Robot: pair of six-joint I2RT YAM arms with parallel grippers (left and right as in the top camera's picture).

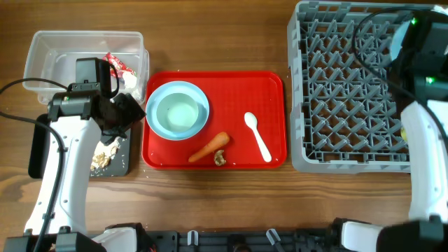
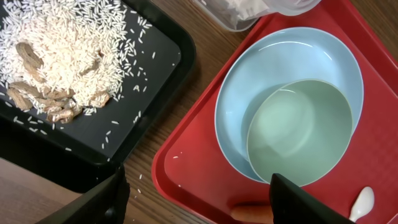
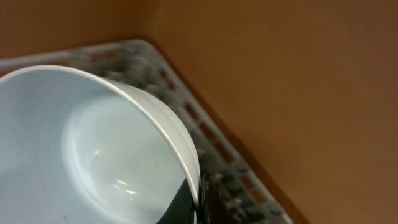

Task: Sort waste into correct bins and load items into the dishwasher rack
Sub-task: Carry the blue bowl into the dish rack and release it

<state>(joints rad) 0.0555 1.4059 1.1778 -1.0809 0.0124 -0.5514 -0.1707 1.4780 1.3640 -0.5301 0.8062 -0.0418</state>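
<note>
Pinching a bowl (image 3: 93,143) by the rim, the right hand (image 3: 196,208) is apparently loading the rack (image 3: 239,183), needing next to lower and release it there, while the left hand (image 2: 199,208) is hanging spread.

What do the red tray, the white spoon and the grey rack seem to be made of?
The red tray looks like smooth, slightly glossy plastic, with a moulded raised rim. The white spoon is probably plastic: thin, uniformly white. The grey rack seems matte moulded plastic, an open lattice with pegs.
</note>
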